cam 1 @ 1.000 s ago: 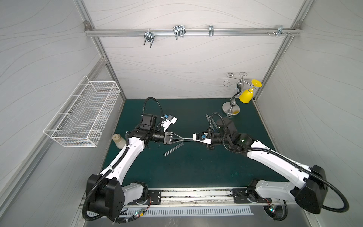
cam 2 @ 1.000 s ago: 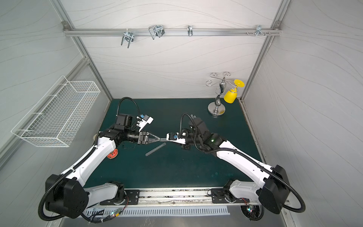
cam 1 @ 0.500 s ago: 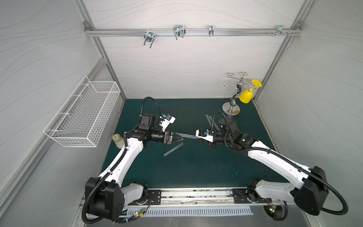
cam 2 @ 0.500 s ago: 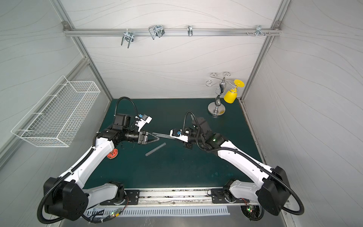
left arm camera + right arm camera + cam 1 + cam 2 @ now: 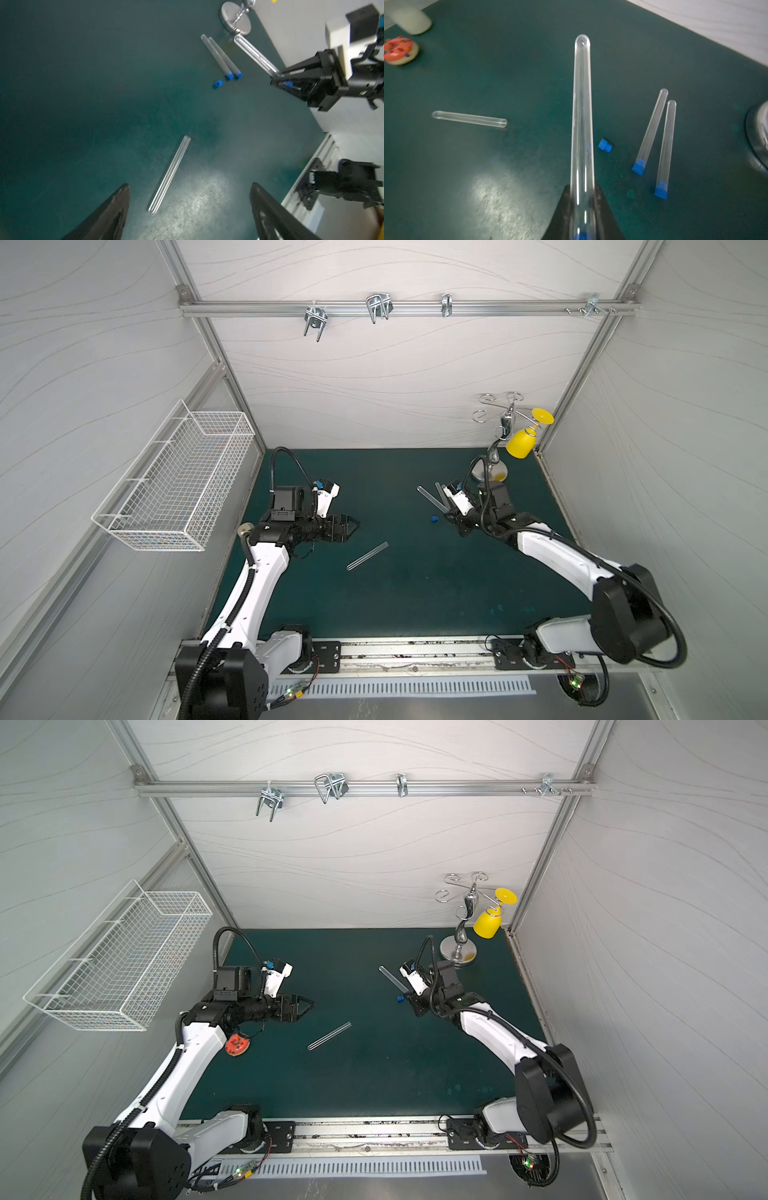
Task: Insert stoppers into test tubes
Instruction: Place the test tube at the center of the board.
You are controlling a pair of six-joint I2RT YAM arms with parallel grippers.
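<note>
Right gripper (image 5: pixel 278 77) clamped a stoppered tube (image 5: pixel 581 114); left gripper (image 5: pixel 189 186) stood wide apart, empty. Two plugged tubes (image 5: pixel 651 128) lay far right; the centre tube (image 5: pixel 469 119) held nothing.

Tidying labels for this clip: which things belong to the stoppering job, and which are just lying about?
Job: held tube in right gripper; two stoppered tubes; open tube; loose blue stopper.
Lying about: pink doughnut, cream bottle, chrome stand, yellow cup, wire basket.

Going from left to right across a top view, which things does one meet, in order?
Wire basket, unstoppered test tube, loose blue stopper, right gripper, yellow cup.
</note>
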